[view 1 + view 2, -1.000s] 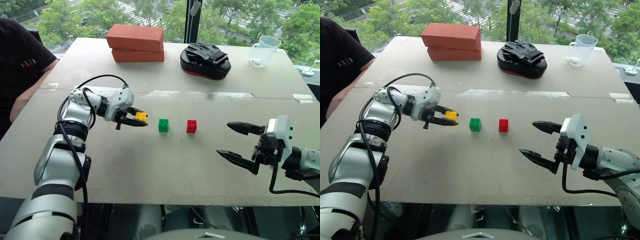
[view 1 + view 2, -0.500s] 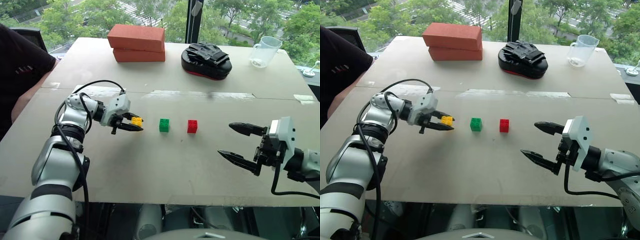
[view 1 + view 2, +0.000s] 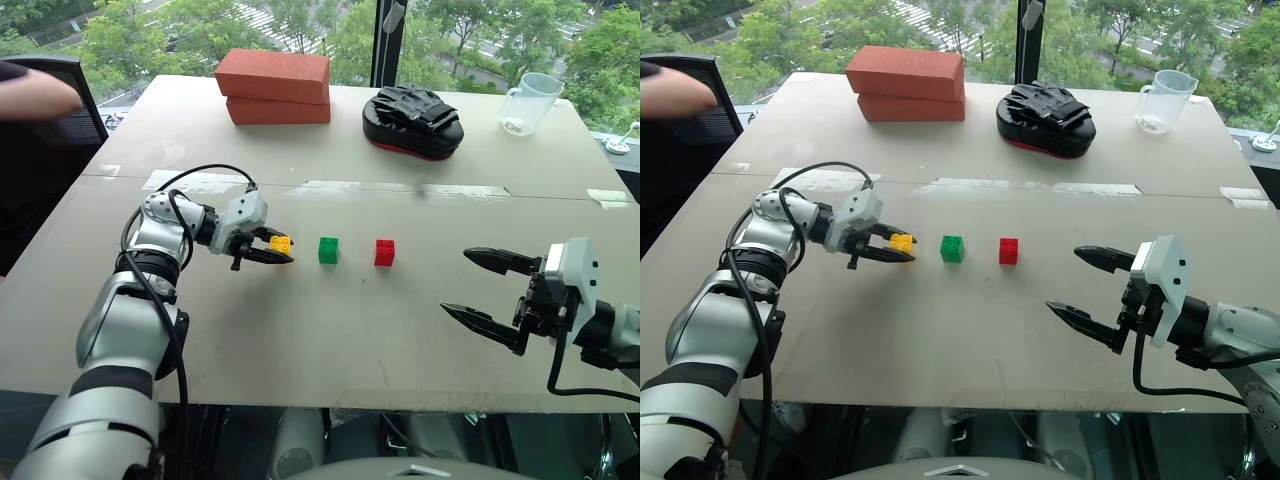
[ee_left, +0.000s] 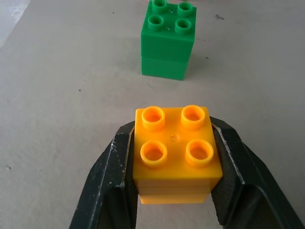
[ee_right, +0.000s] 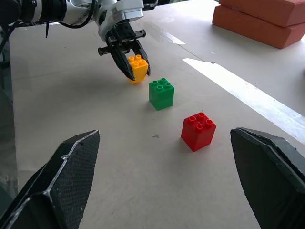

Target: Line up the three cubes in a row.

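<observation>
Landmark: green cube (image 3: 327, 250), standing on the worktop (image 3: 330, 340) in the middle of the set.
Red cube: (image 3: 384, 252) near the green one on its right, apart from it, studs up, on about the same line.
Yellow cube: (image 4: 175, 153) near the green one on its left, not touching it, studs up and slightly tilted. Whether its base rests on the worktop or hangs just above it cannot be told.
Left claw: (image 3: 268, 250) clamped on the yellow cube, one black finger on each side face, pointing toward the green cube.
Right claw: (image 3: 1092, 293) spread wide and holding nothing, well to the right of the green cube, past the red one, and nearer the front edge.
Stage, as a judgement: two cubes look placed; the yellow one is being set as the third in the row.
Risk, tilt: if the claw lets go while the yellow cube leans, it may tip or land turned, out of square with the green one.
Risk, snag: the fingers hug both side faces, so pulling back before they part fully could drag the cube off line.
Risk, push: any further reach toward the green cube could knock it toward the red one and spoil the spacing.
Risk, uneven row: releasing here may leave a different gap than green to red.
</observation>
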